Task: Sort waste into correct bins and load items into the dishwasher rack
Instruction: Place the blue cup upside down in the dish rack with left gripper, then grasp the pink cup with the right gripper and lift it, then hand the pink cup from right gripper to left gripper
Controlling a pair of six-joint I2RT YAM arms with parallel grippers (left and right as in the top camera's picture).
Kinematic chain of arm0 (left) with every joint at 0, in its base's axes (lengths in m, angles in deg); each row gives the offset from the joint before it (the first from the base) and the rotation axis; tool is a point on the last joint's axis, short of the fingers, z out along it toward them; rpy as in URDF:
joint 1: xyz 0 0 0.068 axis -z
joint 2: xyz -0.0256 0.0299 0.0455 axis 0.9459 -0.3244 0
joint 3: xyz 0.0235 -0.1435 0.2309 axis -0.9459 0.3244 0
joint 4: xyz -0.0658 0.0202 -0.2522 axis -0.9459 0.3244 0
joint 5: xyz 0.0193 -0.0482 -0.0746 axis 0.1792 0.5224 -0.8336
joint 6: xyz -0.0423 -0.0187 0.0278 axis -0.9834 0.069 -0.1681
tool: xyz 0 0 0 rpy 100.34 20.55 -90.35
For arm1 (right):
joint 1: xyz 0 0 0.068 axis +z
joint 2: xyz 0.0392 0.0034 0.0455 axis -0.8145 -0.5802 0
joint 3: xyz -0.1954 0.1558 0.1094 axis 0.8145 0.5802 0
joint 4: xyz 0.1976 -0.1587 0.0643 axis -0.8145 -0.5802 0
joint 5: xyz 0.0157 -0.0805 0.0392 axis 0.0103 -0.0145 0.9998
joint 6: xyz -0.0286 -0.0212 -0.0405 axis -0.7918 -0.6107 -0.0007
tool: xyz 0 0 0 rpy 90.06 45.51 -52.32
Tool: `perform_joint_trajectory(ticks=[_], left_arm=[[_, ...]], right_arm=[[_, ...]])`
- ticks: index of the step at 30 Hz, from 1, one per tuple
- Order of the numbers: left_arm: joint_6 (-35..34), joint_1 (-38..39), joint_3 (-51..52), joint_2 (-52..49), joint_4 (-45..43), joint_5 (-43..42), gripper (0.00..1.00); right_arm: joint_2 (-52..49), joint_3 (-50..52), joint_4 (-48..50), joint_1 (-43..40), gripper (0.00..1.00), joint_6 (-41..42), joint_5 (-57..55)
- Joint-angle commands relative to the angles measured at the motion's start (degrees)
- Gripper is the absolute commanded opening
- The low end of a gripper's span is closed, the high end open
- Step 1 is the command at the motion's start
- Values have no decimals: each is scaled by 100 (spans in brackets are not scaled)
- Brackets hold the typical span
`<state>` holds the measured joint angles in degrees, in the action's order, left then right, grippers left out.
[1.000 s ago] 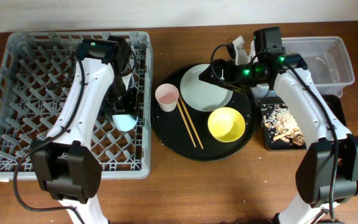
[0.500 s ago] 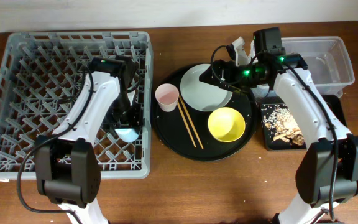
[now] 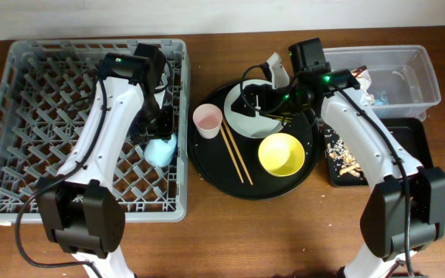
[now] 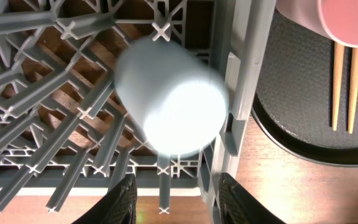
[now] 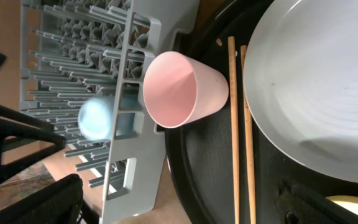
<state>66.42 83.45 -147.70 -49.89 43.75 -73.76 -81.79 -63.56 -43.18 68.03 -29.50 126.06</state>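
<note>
The light-blue cup [image 3: 161,150] rests in the grey dishwasher rack [image 3: 45,116] against its right wall, and it also shows in the left wrist view [image 4: 169,102]. My left gripper [image 3: 155,123] [image 4: 182,202] is open just above it and holds nothing. My right gripper [image 3: 247,100] [image 5: 185,205] is open and empty over the grey-green plate [image 3: 255,123] [image 5: 316,81]. The pink cup [image 3: 207,120] [image 5: 179,87], chopsticks [image 3: 236,154] [image 5: 240,124] and yellow bowl [image 3: 281,153] sit on the round tray. Crumpled paper waste [image 3: 368,81] lies in the clear tub [image 3: 408,77]. Food scraps [image 3: 348,158] lie in the black tray [image 3: 404,143].
The large round black tray [image 3: 207,158] sits between the rack and the two bins. The rack's right wall [image 5: 126,124] stands close to the pink cup. Bare wooden table [image 3: 284,232] runs along the front.
My left gripper has let go of the light-blue cup and risen off it. My right arm has swung left over the plate, uncovering the paper in the clear tub.
</note>
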Motion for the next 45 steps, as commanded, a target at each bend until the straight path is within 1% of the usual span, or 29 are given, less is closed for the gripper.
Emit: perform_joint_trajectory(ticks=[1,5,7,8,10,12,13,14,15,17,20,21,22,24,25,26,28,30,31,32,33,34,35,37,38,41,43,45], left_arm=[[-11,-17,-107,87,214,24,41],[-13,-17,-107,87,208,24,42],[-15,-17,-133,87,59,17,58],[-15,-20,-212,87,-20,-20,63],[-11,-190,-691,87,-339,-640,69],[-11,-442,-994,87,-715,-1364,72],[-9,-573,-1019,87,-929,-1720,73],[-9,-678,-1019,87,-1080,-1991,72],[-9,-828,-1019,85,-1279,-2282,73],[-11,-1025,-1019,85,-1434,-2321,73],[15,-1150,-1019,85,-1445,-2312,72],[15,-1150,-1016,85,-1467,-2312,73],[15,-1150,-1016,85,-1486,-2312,72],[15,-1150,-1016,85,-1497,-2315,72],[13,-1150,-1016,85,-1495,-2315,72],[11,-1150,-1016,85,-1495,-2321,72],[11,-1150,-1016,85,-1502,-2393,73],[26,-1156,-1016,85,-1558,-2979,78],[116,-1172,-1016,85,-1613,-3353,83],[404,-1217,-1016,85,-1700,-4076,87],[699,-1259,-1016,85,-1773,-4804,95],[1095,-1303,-1016,85,-1823,-5635,99],[1482,-1349,-1016,85,-1825,-6465,99],[1858,-1368,-1016,85,-1823,-7191,99],[2048,-1368,-1016,85,-1823,-7523,99],[2356,-1368,-1016,85,-1825,-8290,99],[2391,-1368,-1016,85,-1832,-8417,99],[2393,-1368,-1016,85,-1845,-8435,99]], right_arm=[[2,-2,22,-7,99,-79,-170],[2,-2,94,11,99,-76,-170],[2,0,201,155,99,149,-566],[0,0,262,304,100,308,-931],[-37,0,470,748,86,675,-1672],[-146,0,664,1088,79,1051,-2297],[-232,0,754,1217,73,1211,-2514],[-332,0,811,1307,69,1322,-2634],[-516,0,883,1416,62,1464,-2730],[-774,-2,970,1473,54,1578,-2785],[-1058,0,1130,1473,46,1624,-2861],[-1172,0,1204,1473,40,1626,-2841],[-1209,-2,1207,1473,37,1626,-2839],[-1209,-2,1204,1467,21,1626,-2839],[-1207,-9,1204,1460,16,1626,-2815],[-1178,-72,1134,1416,4,1624,-2656],[-986,-256,855,1250,4,1620,-2380],[-560,-321,684,951,4,1565,-1884],[-350,-321,691,780,4,1390,-1464],[-120,-321,688,555,4,1270,-940],[74,-319,748,295,4,1152,-372],[195,-319,975,39,4,984,433],[221,-319,1392,-173,4,973,1344],[197,-319,2267,-348,4,1060,2524],[197,-319,2846,-350,4,1272,2942],[197,-319,3735,-177,4,1746,3082],[197,-319,4009,-22,4,1943,3215],[197,-319,4109,173,4,1952,3252]])
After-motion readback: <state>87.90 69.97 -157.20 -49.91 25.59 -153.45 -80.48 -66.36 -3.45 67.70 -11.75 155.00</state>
